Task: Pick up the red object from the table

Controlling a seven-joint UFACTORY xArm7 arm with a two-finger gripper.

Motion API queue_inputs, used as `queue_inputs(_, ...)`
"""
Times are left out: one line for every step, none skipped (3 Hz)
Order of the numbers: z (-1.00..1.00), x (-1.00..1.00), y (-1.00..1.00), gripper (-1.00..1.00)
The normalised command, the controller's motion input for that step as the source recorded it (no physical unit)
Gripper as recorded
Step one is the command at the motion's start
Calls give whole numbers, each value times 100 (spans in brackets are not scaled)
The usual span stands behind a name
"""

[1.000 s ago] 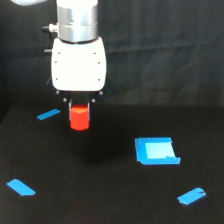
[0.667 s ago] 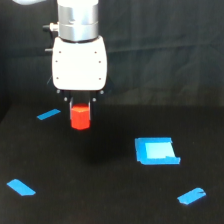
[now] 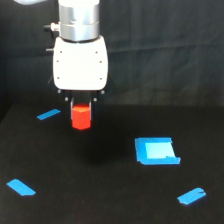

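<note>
Nothing much has shifted since a second ago: my arm hangs over the same spot and the red object sits at the same height under it.

My tabletop (image 3: 110,200) is flat matte black and fills the lower part of the exterior view, with a dark curtain behind its far edge. My white wrist housing (image 3: 80,62) hangs above the far left part of it. Below the housing my tool (image 3: 80,114) is clenched on the red object (image 3: 80,116), whose top is tucked between the dark fingers. The block hangs upright; a faint dark shadow lies on the tabletop below it, nearer the front.

A blue square patch (image 3: 156,151) lies toward the right side, well apart from the block. Three blue tape strips lie around: one (image 3: 48,114) near the far left edge, just beside the block on the exterior view's left, one (image 3: 21,187) toward the front left corner, one (image 3: 191,195) toward the front right corner. None touches the block or my tool.
</note>
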Motion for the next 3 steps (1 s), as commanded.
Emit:
queue_inputs(5, -3, 4, -100)
queue_inputs(-2, 5, -9, -99)
queue_inputs(2, 1, 9, -100)
